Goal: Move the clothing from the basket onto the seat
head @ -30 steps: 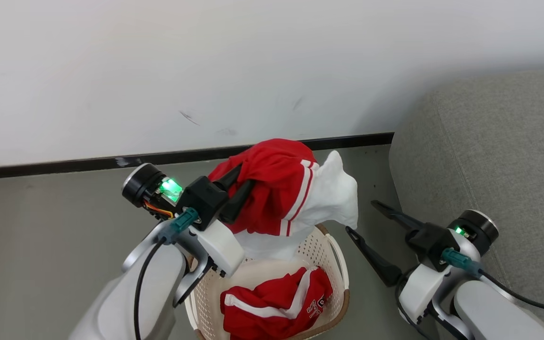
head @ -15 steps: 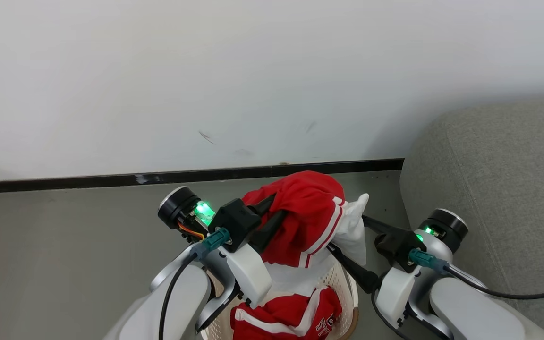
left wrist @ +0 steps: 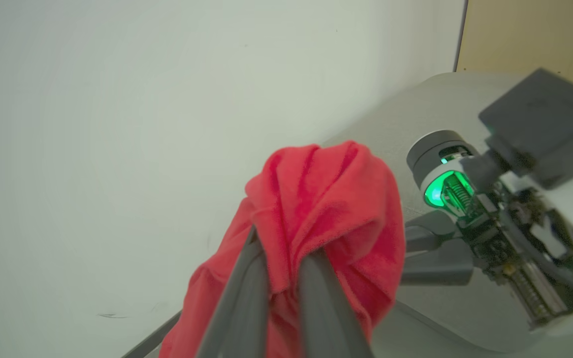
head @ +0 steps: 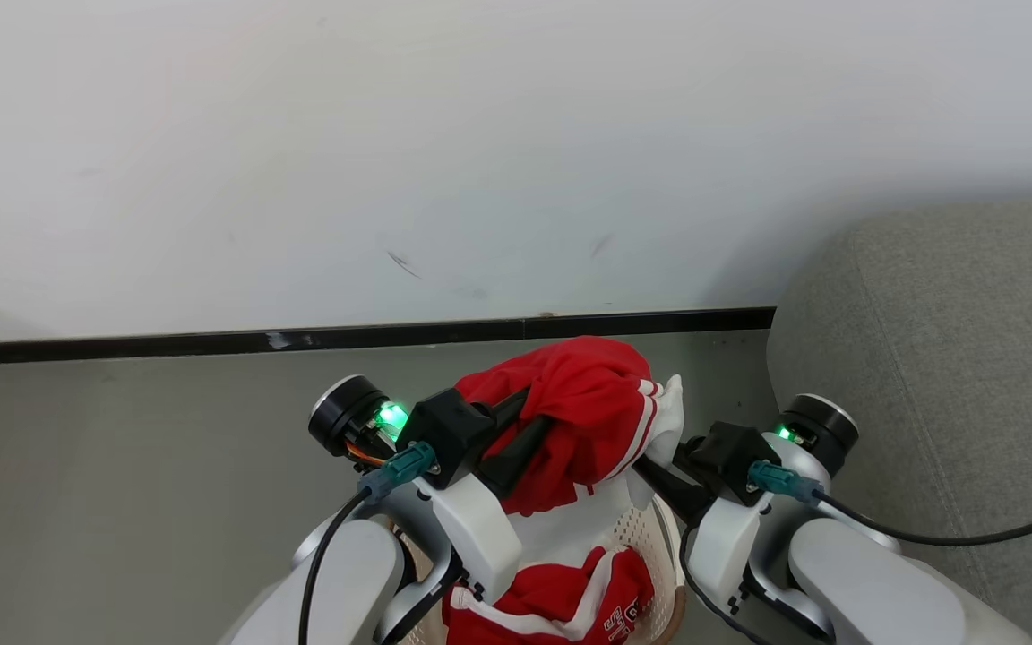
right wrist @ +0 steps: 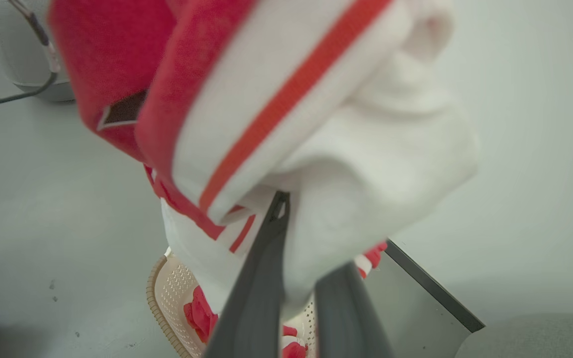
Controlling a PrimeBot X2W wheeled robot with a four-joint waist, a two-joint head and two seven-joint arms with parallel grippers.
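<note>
Head view, left claw (head: 527, 414), right claw (head: 650, 466), held garment (head: 589, 387), second garment (head: 561, 598), basket (head: 649, 537)

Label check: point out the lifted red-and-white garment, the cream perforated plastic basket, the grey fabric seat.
lifted garment (head: 588, 394): head view, red fold.
basket (right wrist: 174, 293): right wrist view, perforated wall.
seat (head: 946, 358): head view, cushion top.

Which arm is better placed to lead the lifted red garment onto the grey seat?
Right. The right gripper is shut on the white part of the red garment, on the side nearest the seat; the left gripper, also shut on it, is farther away.
</note>
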